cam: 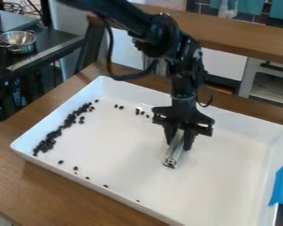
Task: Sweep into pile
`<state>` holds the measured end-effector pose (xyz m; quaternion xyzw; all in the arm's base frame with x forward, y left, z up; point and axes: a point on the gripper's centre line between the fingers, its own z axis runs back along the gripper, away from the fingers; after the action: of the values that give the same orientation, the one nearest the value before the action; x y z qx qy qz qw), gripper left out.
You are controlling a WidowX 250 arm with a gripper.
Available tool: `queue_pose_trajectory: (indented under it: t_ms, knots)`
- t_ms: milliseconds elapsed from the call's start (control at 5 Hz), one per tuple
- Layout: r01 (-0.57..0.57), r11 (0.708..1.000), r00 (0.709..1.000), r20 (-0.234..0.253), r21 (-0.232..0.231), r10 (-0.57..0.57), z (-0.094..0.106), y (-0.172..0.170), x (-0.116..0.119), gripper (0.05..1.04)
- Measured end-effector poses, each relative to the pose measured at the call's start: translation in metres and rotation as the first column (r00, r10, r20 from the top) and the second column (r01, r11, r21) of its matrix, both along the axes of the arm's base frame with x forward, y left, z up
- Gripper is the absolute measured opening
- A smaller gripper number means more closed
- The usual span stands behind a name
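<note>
Claw (179,139) closed round metal bar (174,152). I should set it flush with the tray (227,176), nudging stray dark pieces (137,112) slowly toward the long cluster (69,120).

The deep tray (228,115) is coloured plain white, and the small pieces (50,140) are black. The arm (187,66) is black; the bar (174,150) is silvery grey. The tabletop (14,176) is coloured brown and streaked with wood grain; the tape (282,187) is bright blue.
</note>
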<state>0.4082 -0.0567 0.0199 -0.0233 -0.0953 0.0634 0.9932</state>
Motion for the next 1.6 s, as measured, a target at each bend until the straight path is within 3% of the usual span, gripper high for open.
queue_pose_trajectory:
  t_ms: [200, 1000, 1200, 1600]
  knots:
    - [-0.025, 1.0, 1.0, 0.01, -0.003, 0.025, 0.0, 0.01, 0.009, 0.381]
    - [-0.156, 0.984, 0.985, -0.086, -0.081, 0.149, 0.007, 0.108, 0.008, 0.381]
    - [-0.182, 0.98, 0.983, -0.045, -0.084, 0.179, -0.001, 0.132, 0.006, 0.381]
    - [-0.24, 0.968, 0.971, 0.001, -0.068, 0.24, -0.003, 0.17, -0.021, 0.381]
